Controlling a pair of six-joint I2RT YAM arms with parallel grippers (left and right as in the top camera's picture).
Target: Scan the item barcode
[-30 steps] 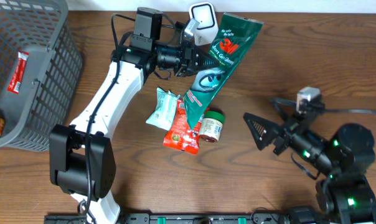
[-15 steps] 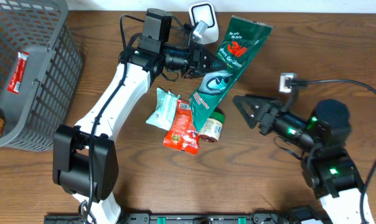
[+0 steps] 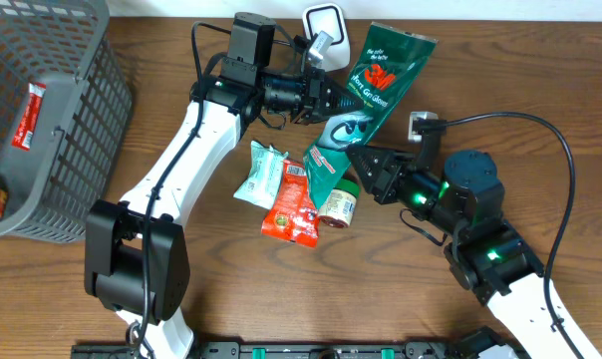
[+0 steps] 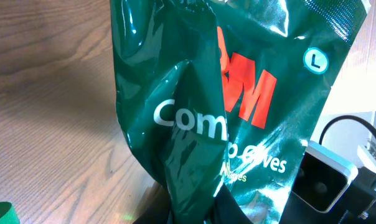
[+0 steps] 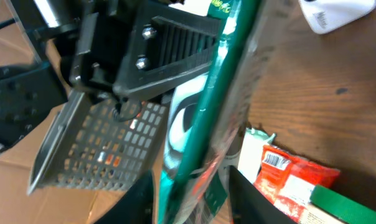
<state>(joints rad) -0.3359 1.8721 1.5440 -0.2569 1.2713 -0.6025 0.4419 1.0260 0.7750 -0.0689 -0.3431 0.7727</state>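
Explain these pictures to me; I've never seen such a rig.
Two robot arms work at a wooden table. One picture looks down from above; the other two come from cameras on the wrists. The left gripper holds a green pack beside a white scanner. The right gripper has the pack's lower end between its fingers; whether it grips yet is unclear. On the table lie a teal pouch, a red pouch and a jar; a basket stands at its edge.
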